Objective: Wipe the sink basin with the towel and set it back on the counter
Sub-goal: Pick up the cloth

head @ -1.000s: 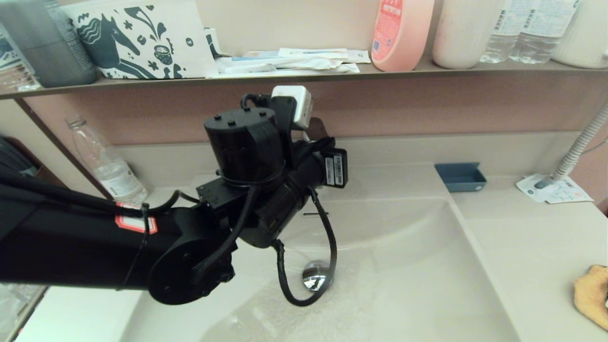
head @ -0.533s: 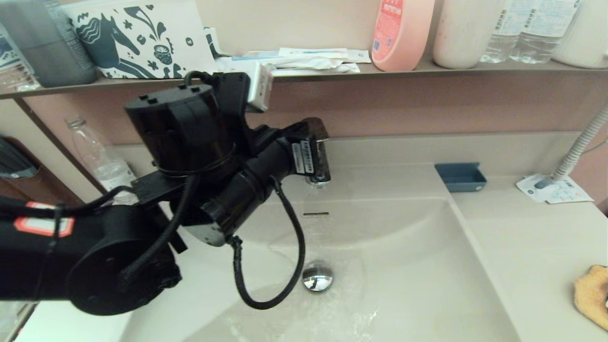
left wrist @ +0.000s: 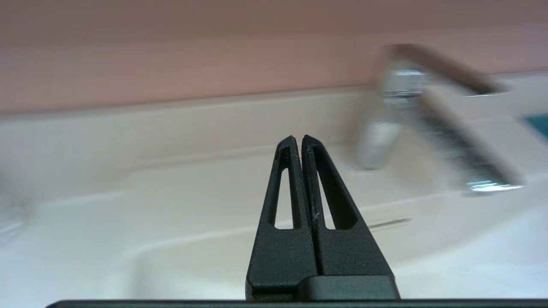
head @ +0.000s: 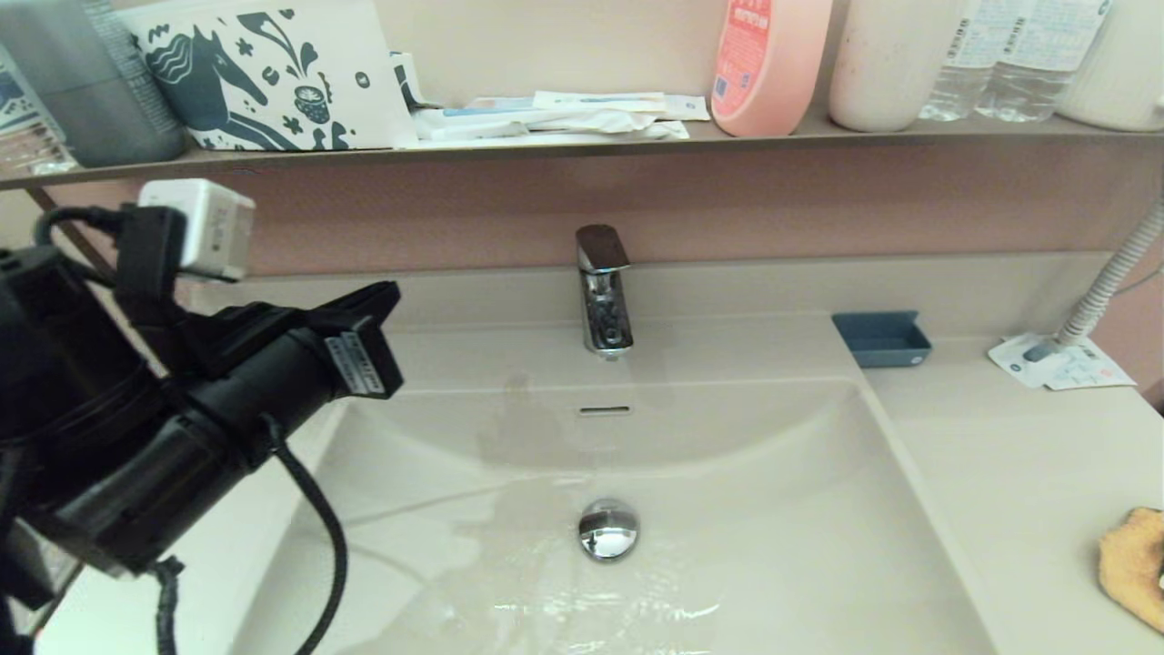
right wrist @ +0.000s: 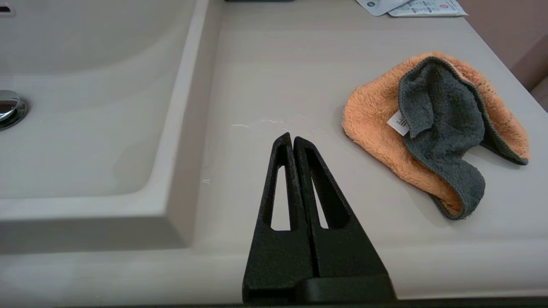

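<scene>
Swinging away from the faucet (head: 602, 289), the left arm has cleared the middle of the head view within the past second and now sits out at nine o'clock, above the sink basin's (head: 782, 509) left rim. The left gripper (left wrist: 301, 141) has its fingers pressed together on nothing, aimed at the back wall with the faucet off at two o'clock of it. Water lies pooled and rippling around the drain plug (head: 608, 529), so the basin is wet and, by my reading, not yet wiped.

Further right, the counter (right wrist: 299, 77) carries the towel (right wrist: 432, 128), crumpled with its grey face folded over the orange, lying untouched at four o'clock in the head view. The right gripper (right wrist: 292, 139) hovers just beside it, fingers closed and empty. Fetching the towel looks to be the step in hand: the right gripper must spread, shift towards two o'clock and pinch a raised fold.
</scene>
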`<state>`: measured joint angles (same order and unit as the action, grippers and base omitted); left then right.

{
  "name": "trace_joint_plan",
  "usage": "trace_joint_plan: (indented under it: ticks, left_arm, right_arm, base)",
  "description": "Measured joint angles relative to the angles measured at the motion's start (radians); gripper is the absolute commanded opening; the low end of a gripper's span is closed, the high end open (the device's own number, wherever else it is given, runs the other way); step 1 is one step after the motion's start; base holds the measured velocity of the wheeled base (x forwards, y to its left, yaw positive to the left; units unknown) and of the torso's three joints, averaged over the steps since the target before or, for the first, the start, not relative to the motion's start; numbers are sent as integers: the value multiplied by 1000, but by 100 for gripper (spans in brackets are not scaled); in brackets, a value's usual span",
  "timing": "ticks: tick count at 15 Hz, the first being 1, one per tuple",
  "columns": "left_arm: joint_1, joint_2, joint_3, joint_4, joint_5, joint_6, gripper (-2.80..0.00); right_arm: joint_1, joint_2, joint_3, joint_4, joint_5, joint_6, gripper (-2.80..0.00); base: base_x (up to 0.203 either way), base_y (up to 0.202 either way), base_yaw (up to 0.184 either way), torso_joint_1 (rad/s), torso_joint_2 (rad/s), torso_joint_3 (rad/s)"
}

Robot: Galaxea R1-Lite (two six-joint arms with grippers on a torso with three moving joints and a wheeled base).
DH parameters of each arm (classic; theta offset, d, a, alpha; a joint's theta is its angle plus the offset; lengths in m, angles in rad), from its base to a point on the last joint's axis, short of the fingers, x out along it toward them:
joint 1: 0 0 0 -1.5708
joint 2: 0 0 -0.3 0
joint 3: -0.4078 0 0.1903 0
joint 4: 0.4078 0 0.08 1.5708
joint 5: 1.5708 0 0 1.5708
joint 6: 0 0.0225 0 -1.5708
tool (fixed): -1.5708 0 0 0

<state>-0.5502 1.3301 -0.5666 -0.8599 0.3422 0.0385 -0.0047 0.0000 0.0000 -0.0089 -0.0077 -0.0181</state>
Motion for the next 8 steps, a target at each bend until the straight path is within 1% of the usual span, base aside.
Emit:
trace_joint_plan:
  ticks: [3, 5, 8]
  left_arm:
    - [117, -155, 96, 2, -57, 4, -280]
    - [171, -276, 146, 6, -84, 5, -280]
    - [241, -473, 243, 20, -98, 4, -280]
  right_arm:
    - [0, 0, 0, 0, 0, 0, -280]
    - [0, 0, 0, 0, 0, 0, -280]
    - [0, 0, 0, 0, 0, 0, -280]
  base:
    - [0, 0, 0, 0, 0, 0]
    - [0, 0, 0, 0, 0, 0]
    - [0, 0, 0, 0, 0, 0]
